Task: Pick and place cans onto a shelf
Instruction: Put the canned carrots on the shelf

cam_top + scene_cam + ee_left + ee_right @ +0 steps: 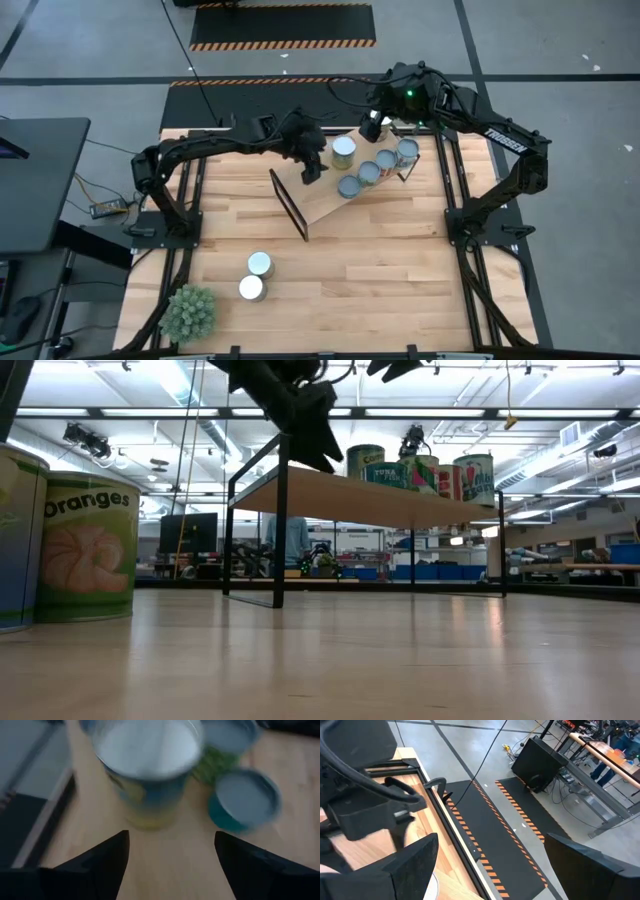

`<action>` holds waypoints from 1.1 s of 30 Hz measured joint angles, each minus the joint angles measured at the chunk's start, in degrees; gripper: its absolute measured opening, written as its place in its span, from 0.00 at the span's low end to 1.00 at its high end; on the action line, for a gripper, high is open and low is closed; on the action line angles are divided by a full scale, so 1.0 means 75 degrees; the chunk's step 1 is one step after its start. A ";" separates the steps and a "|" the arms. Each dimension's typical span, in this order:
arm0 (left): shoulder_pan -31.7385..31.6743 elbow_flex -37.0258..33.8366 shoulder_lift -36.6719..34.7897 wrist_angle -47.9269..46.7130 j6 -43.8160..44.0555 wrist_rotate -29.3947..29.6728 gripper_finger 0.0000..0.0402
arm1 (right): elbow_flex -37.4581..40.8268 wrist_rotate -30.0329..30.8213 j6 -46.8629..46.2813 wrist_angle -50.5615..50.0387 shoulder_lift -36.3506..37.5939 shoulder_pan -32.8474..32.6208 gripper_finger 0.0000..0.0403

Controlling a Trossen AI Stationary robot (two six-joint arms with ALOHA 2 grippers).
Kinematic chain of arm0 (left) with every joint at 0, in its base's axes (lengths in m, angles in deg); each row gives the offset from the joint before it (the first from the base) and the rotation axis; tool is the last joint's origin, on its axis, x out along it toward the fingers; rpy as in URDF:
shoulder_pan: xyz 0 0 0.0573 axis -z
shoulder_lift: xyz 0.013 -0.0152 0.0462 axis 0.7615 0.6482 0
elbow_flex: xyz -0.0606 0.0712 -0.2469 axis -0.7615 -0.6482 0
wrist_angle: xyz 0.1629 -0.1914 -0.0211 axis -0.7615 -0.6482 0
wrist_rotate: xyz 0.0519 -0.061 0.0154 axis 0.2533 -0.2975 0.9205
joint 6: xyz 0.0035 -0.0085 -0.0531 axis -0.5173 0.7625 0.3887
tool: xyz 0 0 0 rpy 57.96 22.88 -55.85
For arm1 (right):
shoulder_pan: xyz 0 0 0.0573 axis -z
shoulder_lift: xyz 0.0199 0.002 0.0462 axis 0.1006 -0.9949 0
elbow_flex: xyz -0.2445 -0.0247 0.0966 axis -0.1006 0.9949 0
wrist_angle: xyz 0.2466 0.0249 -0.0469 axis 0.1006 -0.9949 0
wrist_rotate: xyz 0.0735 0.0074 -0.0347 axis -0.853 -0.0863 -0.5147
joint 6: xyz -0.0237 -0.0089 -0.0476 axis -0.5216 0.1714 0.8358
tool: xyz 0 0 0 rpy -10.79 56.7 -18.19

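The light-wood shelf (320, 200) with black end frames stands slantwise at the table's middle; it also shows in the low view (400, 500). Several cans stand on its plank: one with a yellow and blue label (344, 151) and a row of pale-topped ones (368, 173). Two more cans (259, 264) (251, 288) stand on the tabletop near the front left, close up in the low view (85, 545). My left gripper (314, 168) (170, 837) is open and empty, just short of the yellow and blue can (145, 755). My right gripper (371, 128) (490, 840) is open and empty, above the shelf's far side.
A spiky green plant (188, 312) stands at the table's front left corner. Black frame rails (455, 190) run along the table's sides. A teal can (245, 800) stands beside the yellow and blue one. A person (292, 540) stands in the room far behind.
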State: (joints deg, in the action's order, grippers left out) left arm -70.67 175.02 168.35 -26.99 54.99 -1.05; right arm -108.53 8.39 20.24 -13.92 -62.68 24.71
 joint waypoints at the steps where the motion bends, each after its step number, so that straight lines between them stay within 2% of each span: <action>1: 0.0000 0.0008 0.0041 0.0139 0.0009 0.0167 0.73 | 0.0000 0.0001 0.0000 0.0001 0.0000 0.0000 0.92; 13: 0.0012 -0.0029 0.0578 0.0951 0.0040 0.0984 0.72 | 0.0000 -0.0050 0.0002 0.0013 0.0000 -0.0006 0.92; 23: 0.0015 -0.0023 0.1018 0.1825 0.0441 0.1178 0.72 | 0.0000 -0.0055 0.0000 0.0052 0.0000 -0.0006 0.92; 33: 0.0005 -0.0029 0.1053 0.2392 0.0640 0.1401 0.72 | 0.0000 -0.0055 0.0061 0.0053 0.0000 0.0000 0.92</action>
State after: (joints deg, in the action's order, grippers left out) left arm -70.64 174.81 176.24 -9.04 59.79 9.46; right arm -108.53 7.98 20.70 -13.52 -62.68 24.71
